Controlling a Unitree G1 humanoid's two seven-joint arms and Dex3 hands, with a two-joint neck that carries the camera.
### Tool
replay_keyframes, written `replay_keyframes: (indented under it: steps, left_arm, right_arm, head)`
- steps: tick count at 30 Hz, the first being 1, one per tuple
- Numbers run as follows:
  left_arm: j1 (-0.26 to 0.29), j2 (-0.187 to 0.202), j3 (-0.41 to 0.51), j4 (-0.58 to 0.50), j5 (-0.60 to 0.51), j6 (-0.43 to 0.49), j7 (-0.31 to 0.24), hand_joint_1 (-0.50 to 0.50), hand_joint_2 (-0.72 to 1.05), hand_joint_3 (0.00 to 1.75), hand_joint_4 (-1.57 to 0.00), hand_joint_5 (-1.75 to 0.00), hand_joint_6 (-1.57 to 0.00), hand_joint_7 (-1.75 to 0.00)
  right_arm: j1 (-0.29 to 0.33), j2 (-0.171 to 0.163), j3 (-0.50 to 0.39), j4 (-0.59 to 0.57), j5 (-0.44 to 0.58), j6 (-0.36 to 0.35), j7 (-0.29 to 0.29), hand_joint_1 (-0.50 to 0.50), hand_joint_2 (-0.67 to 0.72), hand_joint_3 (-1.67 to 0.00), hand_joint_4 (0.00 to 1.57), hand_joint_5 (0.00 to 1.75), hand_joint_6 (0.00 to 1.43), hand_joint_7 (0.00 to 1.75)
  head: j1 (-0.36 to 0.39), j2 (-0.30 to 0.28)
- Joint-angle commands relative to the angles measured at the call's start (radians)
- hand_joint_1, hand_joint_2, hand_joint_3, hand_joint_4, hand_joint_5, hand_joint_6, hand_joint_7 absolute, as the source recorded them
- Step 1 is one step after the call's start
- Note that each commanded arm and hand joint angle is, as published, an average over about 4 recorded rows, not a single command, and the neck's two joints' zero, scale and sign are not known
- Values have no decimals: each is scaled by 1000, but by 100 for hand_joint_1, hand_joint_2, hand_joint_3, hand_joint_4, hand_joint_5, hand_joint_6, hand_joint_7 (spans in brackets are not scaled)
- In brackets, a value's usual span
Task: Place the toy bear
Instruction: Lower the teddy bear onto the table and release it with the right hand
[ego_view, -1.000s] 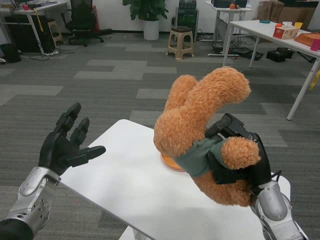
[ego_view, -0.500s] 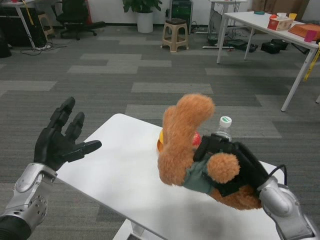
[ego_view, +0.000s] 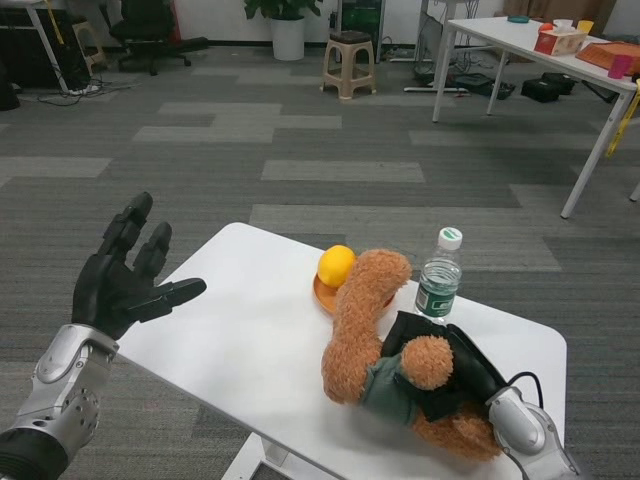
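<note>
Gripping the toy bear (ego_view: 375, 335) around its middle, your right hand (ego_view: 440, 375) has it low at the near right part of the white table (ego_view: 250, 340); I cannot tell whether its base already rests on the surface. Your left hand (ego_view: 125, 280) hangs empty off the table's left edge, fingers spread. Watch the bear's raised limb: it sits just beside the orange (ego_view: 336, 265) on its small dish (ego_view: 322, 294), and the water bottle (ego_view: 438, 275) stands close behind. If you tilt forward while letting go, you could knock either over. Release too near the front edge and the soft bear may slump off.
</note>
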Motion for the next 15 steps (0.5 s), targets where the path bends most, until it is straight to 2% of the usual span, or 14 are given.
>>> replay_keyframes:
  steps: [1, 5, 8, 11, 13, 15]
  left_arm:
    - [-7, 2, 3, 21, 5, -4, -1, 46, 52, 7, 0, 0, 0, -14]
    - [-17, 1, 0, 35, 5, -4, -1, 46, 52, 7, 0, 0, 0, -14]
    - [-27, 1, -4, 46, 4, -4, -1, 46, 52, 4, 0, 0, 0, -14]
    - [-33, 1, -5, 55, 4, -4, -1, 46, 52, 7, 0, 0, 0, -17]
    - [-36, 1, -4, 58, 4, -4, -1, 46, 52, 7, 0, 0, 0, -17]
    - [-38, 1, -4, 63, 3, -4, -1, 46, 52, 7, 0, 0, 0, -14]
  right_arm:
    - [-27, 15, -4, 73, 2, -10, -24, -46, -60, -151, 108, 165, 120, 154]
    - [-47, 27, -3, 123, -8, -10, -54, -46, -60, -145, 108, 165, 116, 154]
    - [-60, 28, 1, 152, -14, -10, -83, -49, -56, -133, 101, 165, 107, 154]
    - [-62, 27, 1, 164, -10, -10, -101, -50, -54, -105, 88, 165, 93, 159]
    - [-62, 26, -1, 168, -3, -10, -103, -48, -54, -91, 71, 165, 78, 161]
    - [-62, 26, -3, 172, 15, -10, -103, -46, -54, -87, 42, 165, 48, 157]
  head:
    - [-3, -6]
    - [-3, -12]
    - [-3, -14]
    - [-2, -18]
    - [-1, -18]
    - [-1, -20]
